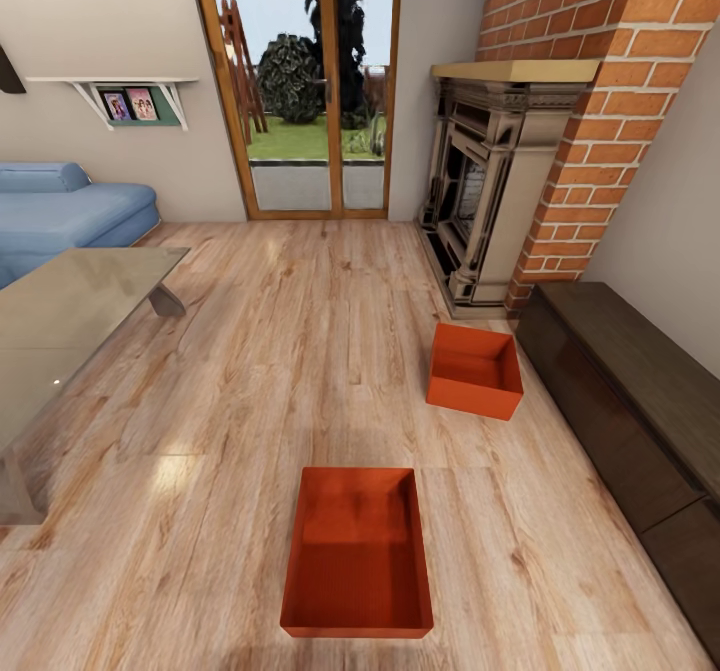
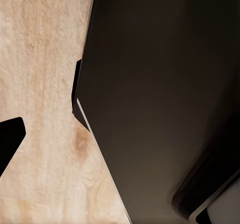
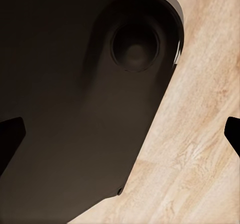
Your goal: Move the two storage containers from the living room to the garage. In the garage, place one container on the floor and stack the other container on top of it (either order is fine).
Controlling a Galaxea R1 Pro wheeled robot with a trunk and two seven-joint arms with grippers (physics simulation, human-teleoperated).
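2 orange-red, lidless, thin-walled bins sit on the light wood plank floor (image 1: 250, 351) of the living room. The nearer container (image 1: 358, 551) lies square to the robot; the farther container (image 1: 475, 371) is turned slightly, near the dark low cabinet (image 1: 640, 401) and brick fireplace (image 1: 490, 201). Bare planks separate them, with open floor around the nearer one. A glass-topped table (image 1: 70, 301) and blue sofa (image 1: 60, 213) stand off to the left. Whether the jaws of either gripper are apart or together cannot be told, nor how the bins lie relative to them; both wrist views catch dark robot body over planks.
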